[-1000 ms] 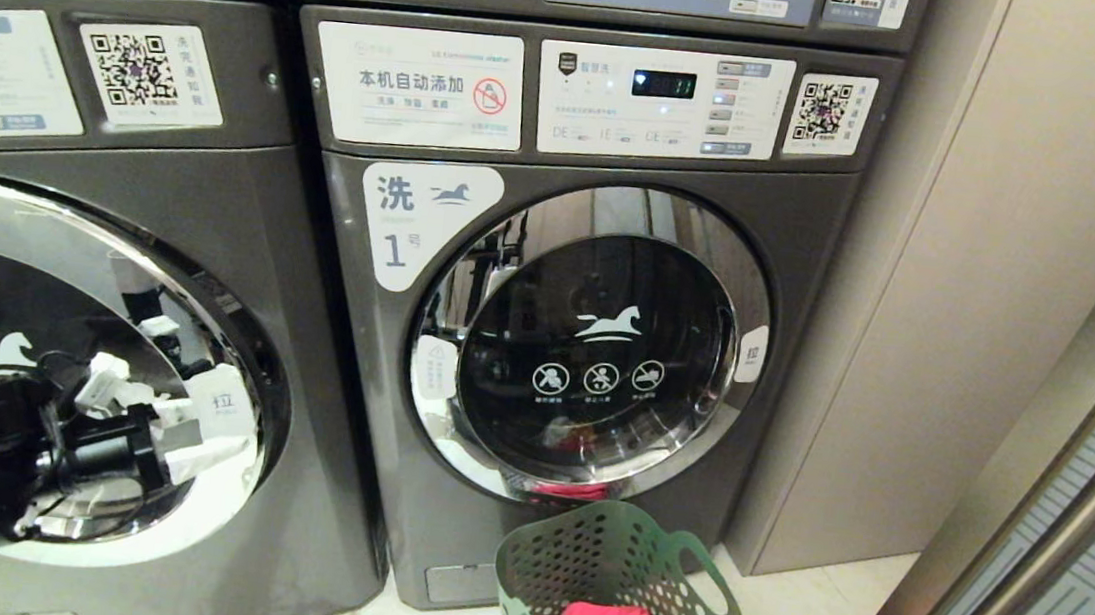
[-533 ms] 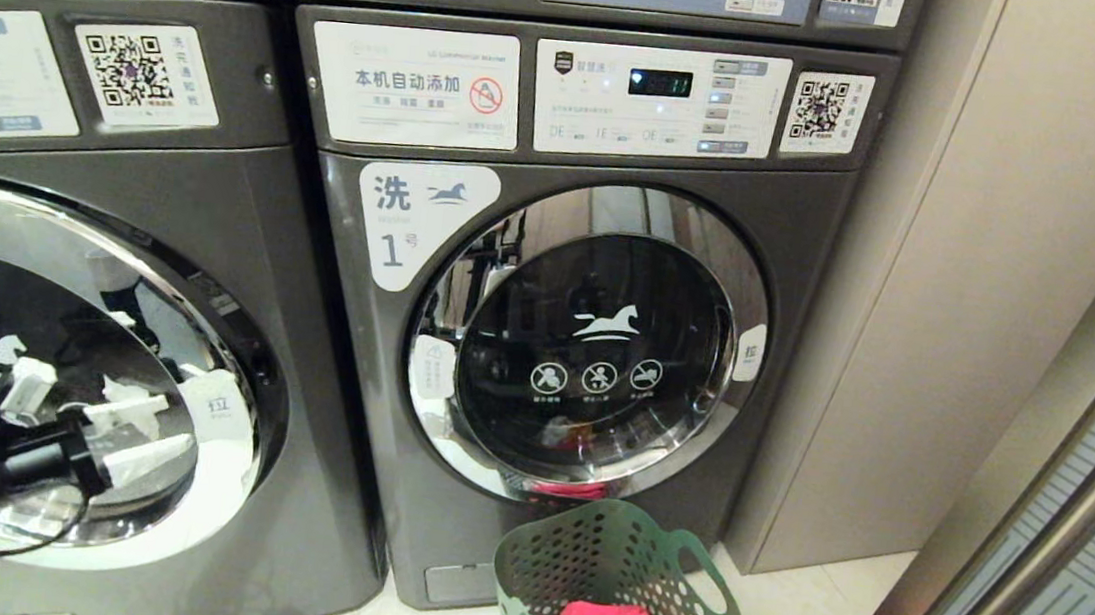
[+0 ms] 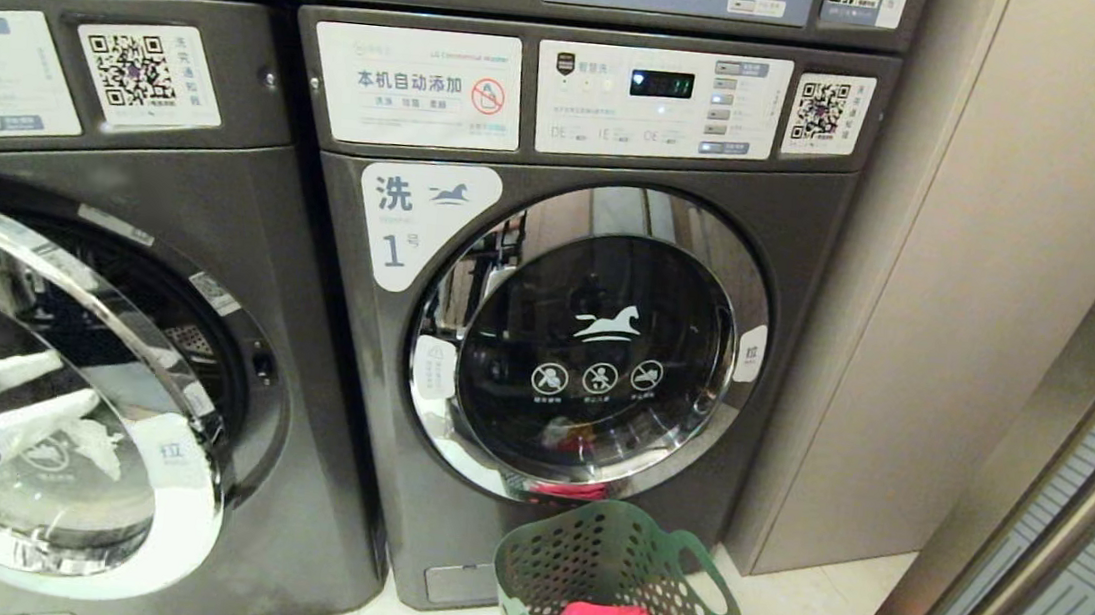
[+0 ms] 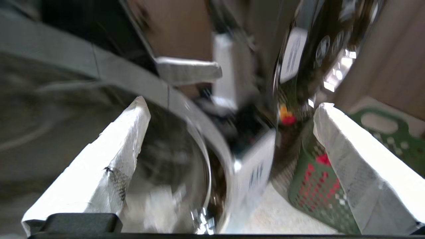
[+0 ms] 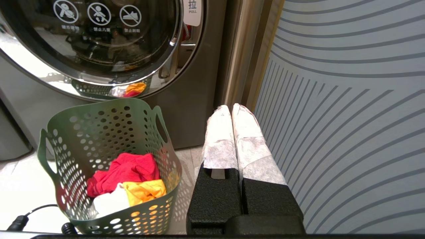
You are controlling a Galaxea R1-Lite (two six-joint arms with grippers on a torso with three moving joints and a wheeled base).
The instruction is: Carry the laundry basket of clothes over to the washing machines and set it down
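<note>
The dark green laundry basket stands on the floor in front of the right washing machine. In it lie the clothes: a red piece, a yellow one and a white one. The left washing machine has its round door swung partly out. My left gripper is open at that door, whose chrome rim passes between the white fingers. Beside the basket, apart from it, my right gripper hangs shut and empty.
A beige cabinet wall adjoins the right washer. A striped glass panel in a metal frame closes off the right side. Black cable ends lie on the tiled floor by the basket.
The left washer's door has swung out toward me. My left gripper has moved left to the picture's edge with it. Basket and right arm are unmoved.
</note>
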